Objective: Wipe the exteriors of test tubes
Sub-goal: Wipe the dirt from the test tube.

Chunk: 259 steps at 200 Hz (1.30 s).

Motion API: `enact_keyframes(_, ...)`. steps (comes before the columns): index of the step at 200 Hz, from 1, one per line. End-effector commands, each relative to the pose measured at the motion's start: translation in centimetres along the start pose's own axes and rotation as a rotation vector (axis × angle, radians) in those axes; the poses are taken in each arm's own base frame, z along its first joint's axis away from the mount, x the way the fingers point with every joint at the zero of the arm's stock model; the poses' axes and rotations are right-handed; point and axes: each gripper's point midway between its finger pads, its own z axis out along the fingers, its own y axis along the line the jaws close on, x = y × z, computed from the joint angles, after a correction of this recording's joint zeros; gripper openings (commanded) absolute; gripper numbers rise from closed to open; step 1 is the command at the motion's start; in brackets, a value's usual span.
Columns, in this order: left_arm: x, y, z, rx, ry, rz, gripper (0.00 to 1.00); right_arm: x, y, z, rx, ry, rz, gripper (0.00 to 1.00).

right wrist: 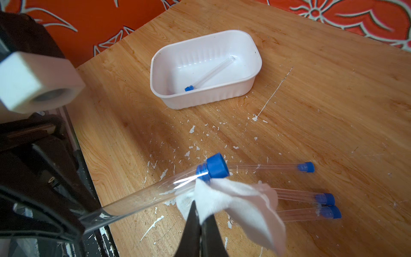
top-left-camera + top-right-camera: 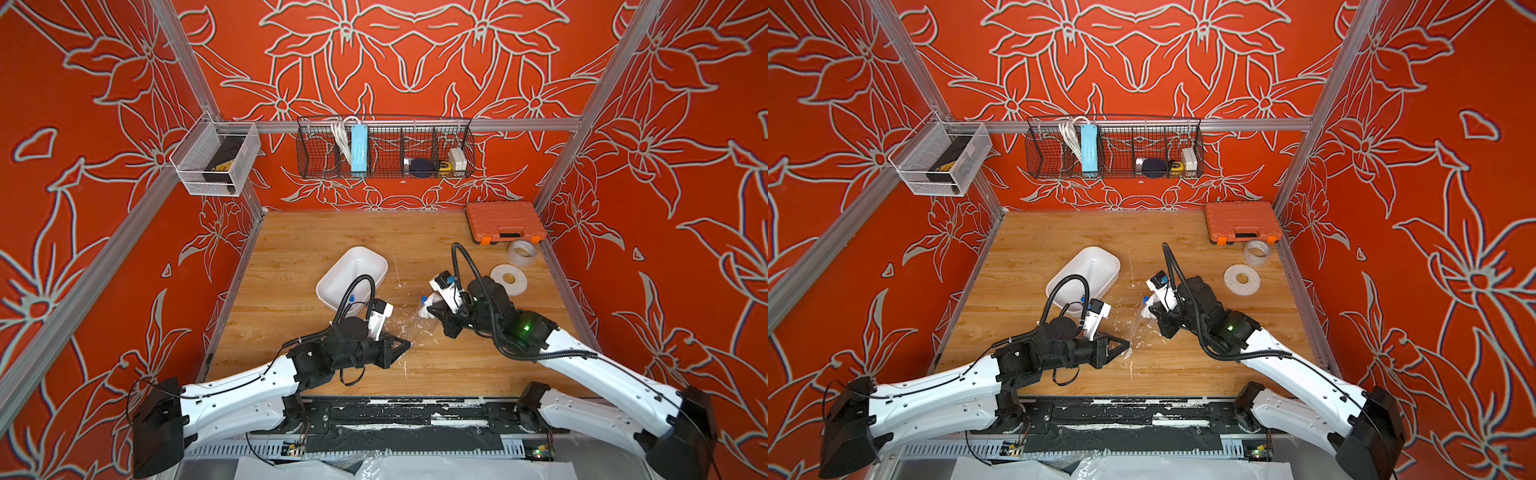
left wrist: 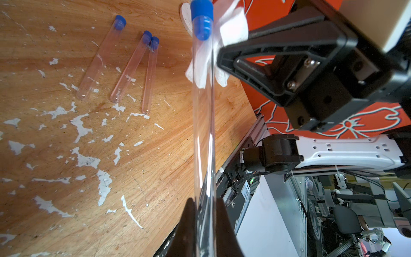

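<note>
Both arms share one build: glossy white link shells, dotted along their flanks with small holes and slots, alternate with matte black joint housings. The left arm (image 2: 241, 388) and the right arm (image 2: 594, 370) each carry a ribbed black hose (image 2: 478, 272) arching over the wrist, plus thin black cables (image 2: 232, 389) running along the white shells. A green light (image 2: 527, 327) glows on a black joint of the right arm. A white, box-shaped camera block (image 2: 380, 316) sits at each wrist. The left gripper (image 2: 407, 344) and the right gripper (image 1: 198, 213) have black fingers shaped as open triangular frames; two silver screws (image 3: 311, 63) fasten a right finger at its root
</note>
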Motion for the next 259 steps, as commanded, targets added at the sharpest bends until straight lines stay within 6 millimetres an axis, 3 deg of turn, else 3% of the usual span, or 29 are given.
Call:
enact_keyframes(1,-0.4,0.2,0.0,-0.010,-0.018,0.002,0.10,-0.7,1.0,-0.6,-0.051,-0.013,-0.010,0.00)
enact_keyframes(88,-1.8,-0.4,0.8,-0.024,-0.044,0.031,0.10,1.0,3.1,-0.1,-0.091,0.008,0.007,0.00)
enact_keyframes(153,-2.6,-1.0,0.2,-0.012,-0.079,0.035,0.09,2.1,3.8,0.5,-0.100,0.029,0.012,0.00)
enact_keyframes(196,-2.6,-1.8,0.1,0.039,-0.088,0.032,0.09,2.0,4.3,0.7,-0.123,0.008,0.025,0.00)
enact_keyframes(231,-2.1,-1.4,0.6,0.039,-0.069,0.021,0.09,1.5,5.0,0.9,-0.136,-0.001,0.012,0.00)
enact_keyframes(259,-2.0,-1.3,0.6,0.034,-0.066,0.020,0.09,1.2,4.1,0.7,-0.084,-0.009,-0.003,0.00)
